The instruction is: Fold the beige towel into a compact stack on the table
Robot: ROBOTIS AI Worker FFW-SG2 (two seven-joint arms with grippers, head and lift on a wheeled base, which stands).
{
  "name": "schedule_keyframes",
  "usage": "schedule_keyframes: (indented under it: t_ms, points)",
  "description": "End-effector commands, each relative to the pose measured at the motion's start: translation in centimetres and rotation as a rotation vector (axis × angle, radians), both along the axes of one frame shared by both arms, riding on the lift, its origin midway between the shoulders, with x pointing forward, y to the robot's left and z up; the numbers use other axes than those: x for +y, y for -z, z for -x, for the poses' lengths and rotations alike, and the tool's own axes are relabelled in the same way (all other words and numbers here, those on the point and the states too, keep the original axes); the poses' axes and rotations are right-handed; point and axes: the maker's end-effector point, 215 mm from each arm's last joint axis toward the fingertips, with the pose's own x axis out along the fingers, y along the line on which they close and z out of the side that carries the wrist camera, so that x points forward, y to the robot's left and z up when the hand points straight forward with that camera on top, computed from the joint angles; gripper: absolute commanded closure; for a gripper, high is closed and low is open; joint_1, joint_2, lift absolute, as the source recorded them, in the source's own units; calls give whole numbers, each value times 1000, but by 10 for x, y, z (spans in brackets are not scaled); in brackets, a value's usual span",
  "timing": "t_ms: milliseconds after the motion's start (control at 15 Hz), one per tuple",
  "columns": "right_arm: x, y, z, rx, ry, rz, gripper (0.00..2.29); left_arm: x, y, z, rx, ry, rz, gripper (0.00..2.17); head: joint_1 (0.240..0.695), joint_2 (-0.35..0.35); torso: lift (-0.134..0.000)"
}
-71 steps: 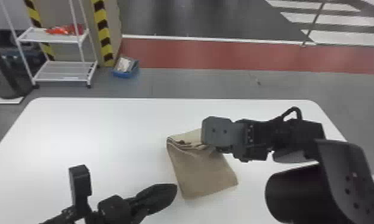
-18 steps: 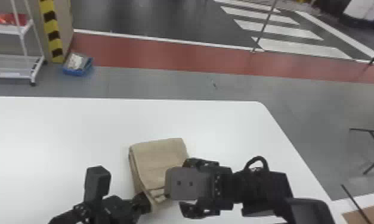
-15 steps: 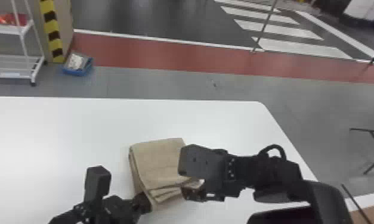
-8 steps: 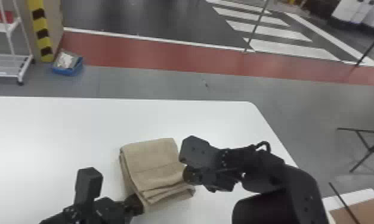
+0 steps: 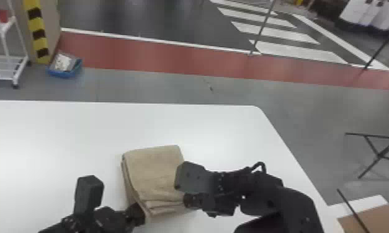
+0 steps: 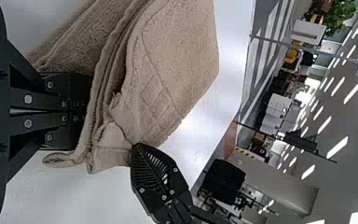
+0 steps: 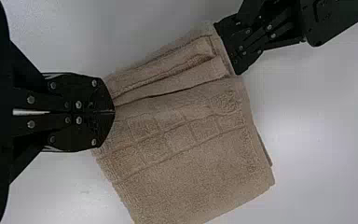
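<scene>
Since half a second ago, the right gripper (image 5: 189,200) has been brought nearer to the 4 o'clock corner of the beige towel (image 5: 154,173), while the left gripper (image 5: 138,213) has been kept at its 7 o'clock corner. A smaller, thicker stack is now seen than in the earliest head view, so most of the folding is judged done. With both near corners attended to, another fold or a squaring of the edges seems to be prepared; the uneven layers along the 6 o'clock side could slip or bunch if tugged unequally.

The towel is laid flat on the table (image 5: 63,139). From the left jaws it is found toward 1 o'clock, from the right jaws toward 10 o'clock, and both pairs are touched by it. The left jaws are brought together, their tips tucked under the layers; the right jaws are also closed, their tips set over the edge. Whether cloth is pinched in either pair cannot be told.
</scene>
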Motion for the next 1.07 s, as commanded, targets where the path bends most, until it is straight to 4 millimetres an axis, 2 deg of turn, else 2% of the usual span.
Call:
schedule_keyframes:
  t_ms: [0, 133, 200, 267, 333, 400, 467, 800, 1000]
  points:
    - [-1, 5, 2, 10, -1, 7, 2013, 0, 1, 1, 3, 3, -11, 1835, 695, -340, -124]
    - [-2, 10, 3, 20, -6, 14, 2013, 1, 5, 6, 9, 10, -35, 1808, 695, -344, -124]
    - [0, 11, 3, 22, -12, 17, 2013, 3, 6, 7, 18, 9, -43, 1605, 695, -345, -124]
    - [0, 13, 4, 24, -12, 17, 2013, 5, 2, 6, 13, 13, -41, 1129, 695, -346, -124]
    - [0, 13, 4, 26, -11, 17, 2013, 9, 8, 12, 37, 15, -52, 549, 695, -346, -124]
    - [1, 13, 3, 25, -14, 16, 2013, 13, 1, 9, 28, 17, -61, 167, 695, -345, -124]
    - [1, 13, 3, 25, -14, 16, 2013, 17, -1, 11, 35, 13, -61, 73, 695, -342, -124]
    - [6, 10, 1, 19, -19, 2, 2013, 36, -15, 18, 49, 91, -49, 66, 695, -322, -124]
    - [7, 8, 0, 16, -17, -8, 2013, 54, -15, 11, 59, 70, -60, 76, 695, -292, -124]
